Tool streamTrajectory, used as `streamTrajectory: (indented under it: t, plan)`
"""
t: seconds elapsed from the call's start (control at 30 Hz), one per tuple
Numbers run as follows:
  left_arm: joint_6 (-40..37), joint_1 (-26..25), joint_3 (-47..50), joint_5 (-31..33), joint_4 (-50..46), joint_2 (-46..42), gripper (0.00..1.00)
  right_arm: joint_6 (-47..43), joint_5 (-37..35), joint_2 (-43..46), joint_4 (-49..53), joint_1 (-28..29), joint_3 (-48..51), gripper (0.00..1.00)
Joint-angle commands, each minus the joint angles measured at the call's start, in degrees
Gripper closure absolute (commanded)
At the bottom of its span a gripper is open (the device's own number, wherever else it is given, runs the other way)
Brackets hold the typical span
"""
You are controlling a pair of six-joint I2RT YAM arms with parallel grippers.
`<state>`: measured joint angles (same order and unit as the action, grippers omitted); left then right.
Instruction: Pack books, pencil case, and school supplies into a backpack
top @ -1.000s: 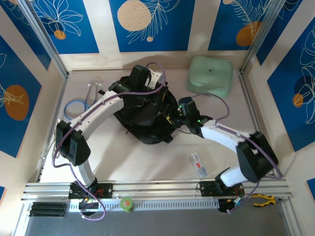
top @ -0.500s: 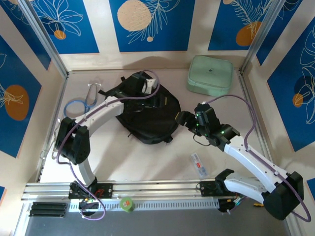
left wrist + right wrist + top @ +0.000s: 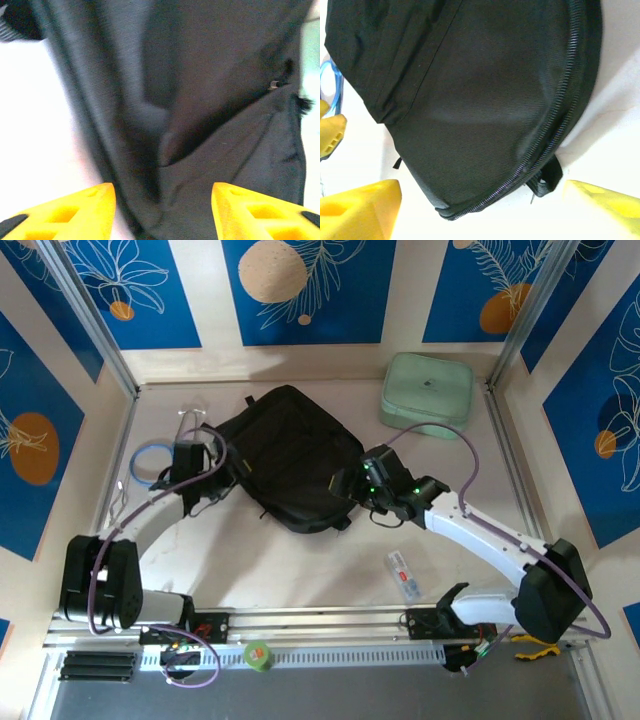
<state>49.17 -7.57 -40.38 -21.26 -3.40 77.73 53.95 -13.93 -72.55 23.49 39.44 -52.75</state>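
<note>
2 empty, parted pairs of jaws: left gripper (image 3: 162, 197) and right gripper (image 3: 482, 200) flanked the large black soft fabric backpack (image 3: 290, 455). The slim translucent whitish pencil case (image 3: 403, 575) lay nearer the right arm, lengthwise toward the table's (image 3: 300, 565) near edge.

no writing can be read; marks on the pencil case (image 3: 403, 575) are too small.
</note>
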Motion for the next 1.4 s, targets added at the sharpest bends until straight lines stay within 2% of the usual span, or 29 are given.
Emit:
streamTrajectory:
  t: [0.0,0.13,0.47,0.87,0.97,1.1,1.17,1.37]
  plan:
    - [3.72,1.20,2.22,-3.30,6.29,1.21,0.49,-0.78,1.72,-1.86,-1.42,1.52,-3.08,0.13]
    - [4.57,1.59,2.25,-5.72,9.74,5.81,0.56,-0.50,1.14,-3.57,-1.52,3.38,-4.36,0.10]
    - [5.21,2.31,2.15,-4.30,11.79,10.66,0.70,1.38,0.27,-4.55,-0.86,4.68,-4.88,0.11]
    - [7.05,2.39,1.25,-6.51,16.78,15.12,0.71,1.83,0.48,-5.16,-0.63,4.79,-5.17,0.11]
    - [8.27,2.39,0.63,-7.06,18.36,16.90,0.76,1.87,0.58,-5.30,-0.63,4.85,-5.26,0.11]
    - [9.17,2.34,0.56,-7.56,20.30,16.42,0.90,1.88,0.49,-5.14,-0.21,5.12,-5.39,0.12]
    - [9.45,2.27,0.57,-8.05,20.64,15.20,0.99,2.08,-0.13,-5.12,0.03,6.04,-5.73,0.16]
    - [10.83,0.72,1.01,-8.29,17.92,8.75,1.00,1.66,-3.40,-8.78,-0.28,13.38,-9.42,0.18]
